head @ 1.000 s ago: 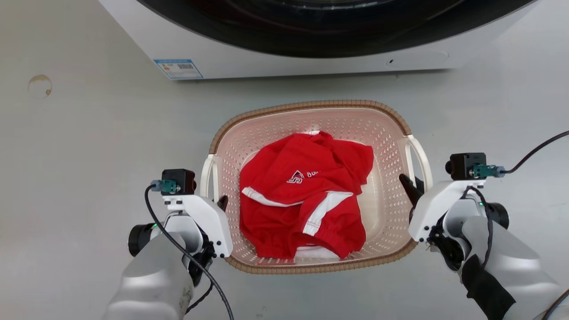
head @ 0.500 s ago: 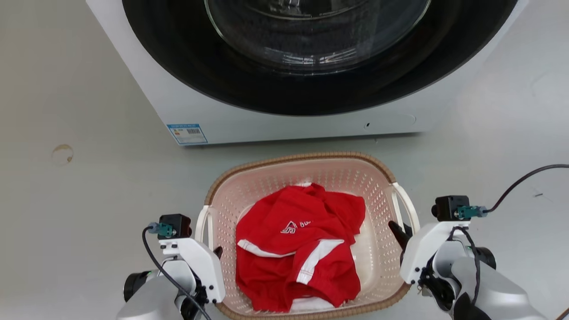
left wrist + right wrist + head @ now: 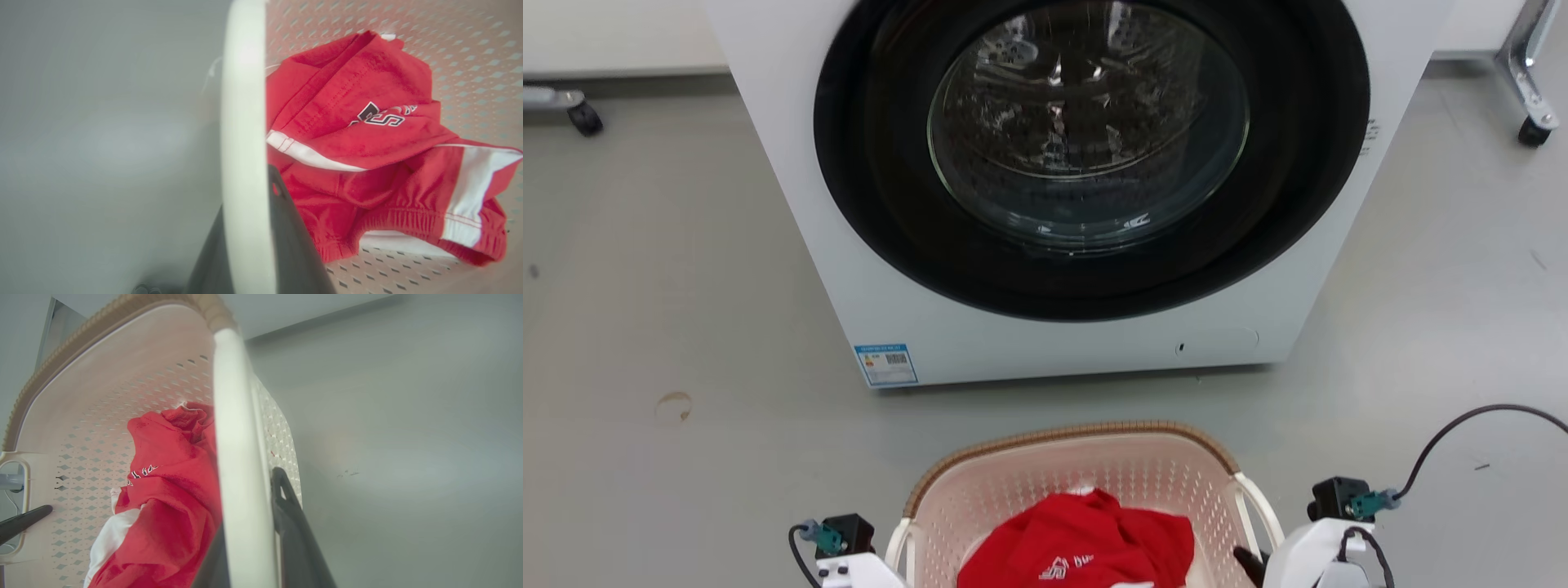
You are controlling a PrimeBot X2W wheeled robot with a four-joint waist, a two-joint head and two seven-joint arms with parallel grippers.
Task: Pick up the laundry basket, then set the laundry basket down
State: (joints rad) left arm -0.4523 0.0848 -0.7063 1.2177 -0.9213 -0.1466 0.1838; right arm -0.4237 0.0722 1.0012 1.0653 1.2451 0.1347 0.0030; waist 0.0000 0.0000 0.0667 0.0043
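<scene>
Grey floor, washing machine ahead: the head camera has tilted up in the last second. Low in frame, the laundry basket stays between left gripper and right gripper, each with fingers pinching a white handle. Lift probably under way.

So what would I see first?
The big white washing machine with its round dark door stands top middle in the head view. Below it, a bright red garment lies in the laundry basket, held by its white handles in the left tool and right tool.
</scene>
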